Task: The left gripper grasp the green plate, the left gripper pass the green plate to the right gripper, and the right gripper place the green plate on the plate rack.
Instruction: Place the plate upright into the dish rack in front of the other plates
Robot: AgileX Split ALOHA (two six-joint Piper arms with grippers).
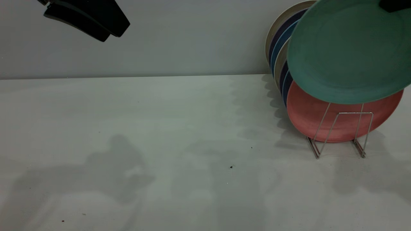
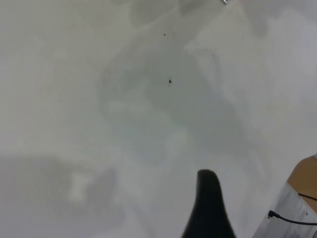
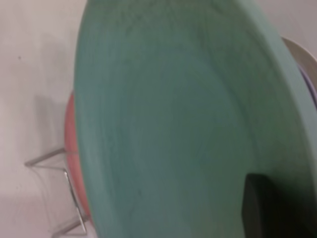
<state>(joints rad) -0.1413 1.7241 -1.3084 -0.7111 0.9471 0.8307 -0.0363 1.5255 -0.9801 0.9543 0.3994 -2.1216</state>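
Green plate (image 1: 346,54) hangs clamped in the right gripper (image 1: 393,4) above the plate rack (image 1: 340,134); left gripper (image 1: 96,19) jaws together, raised.

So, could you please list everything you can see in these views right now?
green plate: one, teal-green, held tilted in the air above the front of the rack, in front of the pink plate
pink plate: one, salmon-pink, standing in the rack at the front of the row
other plates: several, blue, dark navy and cream, standing on edge behind the pink one; exact count cannot be told
plate rack: one, silver wire, on the table at the right
table: one, pale grey-white, with a few small dark specks
left gripper: one, black, raised at upper left, holding nothing
right gripper: one, black, at upper right, gripping the green plate's top rim
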